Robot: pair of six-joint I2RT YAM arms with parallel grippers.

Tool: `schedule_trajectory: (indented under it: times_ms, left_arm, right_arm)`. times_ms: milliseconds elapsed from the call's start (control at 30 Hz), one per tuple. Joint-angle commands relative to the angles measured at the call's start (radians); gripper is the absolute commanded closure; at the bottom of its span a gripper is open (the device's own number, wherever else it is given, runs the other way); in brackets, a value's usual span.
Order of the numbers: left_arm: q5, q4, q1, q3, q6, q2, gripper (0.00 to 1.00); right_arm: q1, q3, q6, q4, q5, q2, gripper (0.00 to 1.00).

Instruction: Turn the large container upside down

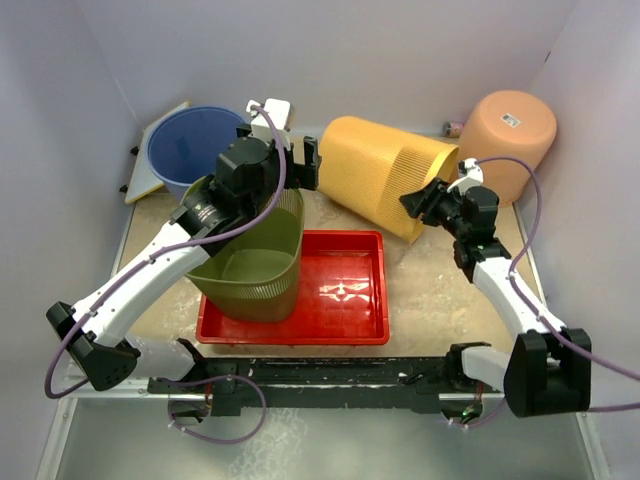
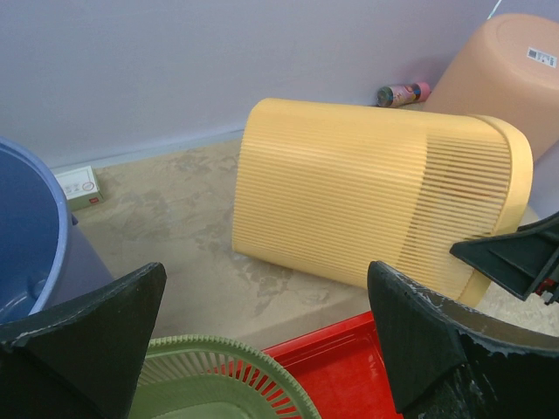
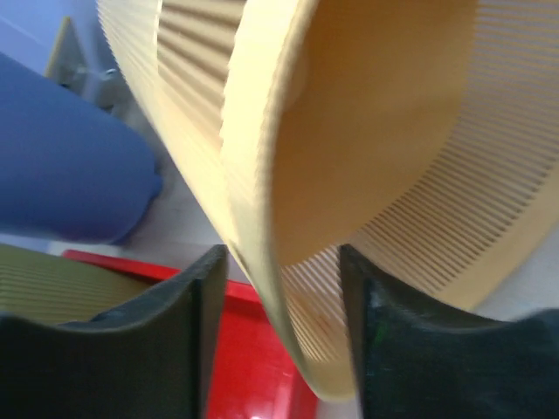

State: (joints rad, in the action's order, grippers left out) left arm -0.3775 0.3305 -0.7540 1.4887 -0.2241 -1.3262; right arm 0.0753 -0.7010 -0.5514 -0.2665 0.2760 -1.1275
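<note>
The large container is a yellow ribbed basket (image 1: 385,175) lying on its side behind the red tray, its open mouth facing right. It is in the middle of the left wrist view (image 2: 376,192) and fills the right wrist view (image 3: 349,131). My right gripper (image 1: 415,205) is open, its fingers either side of the basket's lower rim (image 3: 281,257), one outside and one inside the mouth, with a gap at the outer finger. My left gripper (image 1: 285,150) is open and empty (image 2: 266,279), above the green basket and facing the yellow basket's closed end.
A green basket (image 1: 255,265) stands in the red tray (image 1: 290,338). A blue bucket (image 1: 190,145) is at back left, an upturned orange bucket (image 1: 510,130) at back right. A small white box (image 2: 80,185) and a small can (image 2: 402,92) lie by the back wall.
</note>
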Motion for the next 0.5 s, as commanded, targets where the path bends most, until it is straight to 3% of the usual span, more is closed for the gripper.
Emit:
schedule_trajectory:
  times_ms: [0,100,233,467]
  left_arm:
    - [-0.022,-0.044,0.0,-0.01,0.015,0.043,0.05]
    - [-0.03,-0.05,0.001,-0.017,0.017,0.043,0.05]
    - [-0.028,-0.052,0.0,-0.018,0.014,0.034,0.05]
    - [-0.028,-0.06,0.0,-0.019,0.004,0.022,0.05]
  right_arm:
    - [-0.003,-0.032,-0.153,-0.283,0.147,-0.05,0.54]
    - [-0.003,-0.025,-0.252,-0.404,0.127,-0.089,0.7]
    - [-0.002,-0.067,-0.408,-0.501,0.149,-0.173,0.97]
    - [0.049,-0.186,-0.722,-0.809,0.107,-0.391,1.0]
